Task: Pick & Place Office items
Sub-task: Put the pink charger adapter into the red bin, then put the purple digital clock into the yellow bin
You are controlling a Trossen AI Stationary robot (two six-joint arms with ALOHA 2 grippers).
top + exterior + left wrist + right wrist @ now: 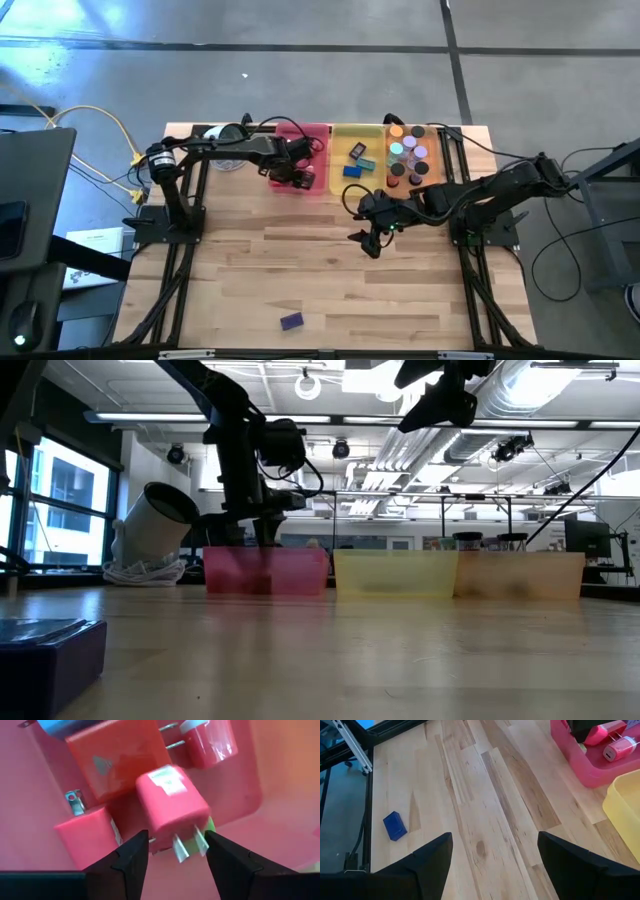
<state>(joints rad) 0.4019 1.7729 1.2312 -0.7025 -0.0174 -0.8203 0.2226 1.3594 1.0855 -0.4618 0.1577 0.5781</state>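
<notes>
The wooden tabletop (330, 270) fills the middle of the high view, with three trays along its upper edge: pink tray (305, 160), yellow tray (358, 160) and orange tray (415, 155), the last packed with small round-capped bottles. The left gripper (297, 172) hangs over the pink tray; its fingers (131, 857) stand moderately apart, and a pink plug block (172, 807) sits just beyond them, prongs pointing toward the camera (whether they touch it I cannot tell). To finish the drop cleanly, I would part the fingers fully and lift straight up. The right gripper (372, 232) hovers at centre, fingers wide and empty. One purple-blue block (291, 321) lies alone near the lower edge, probably next.
</notes>
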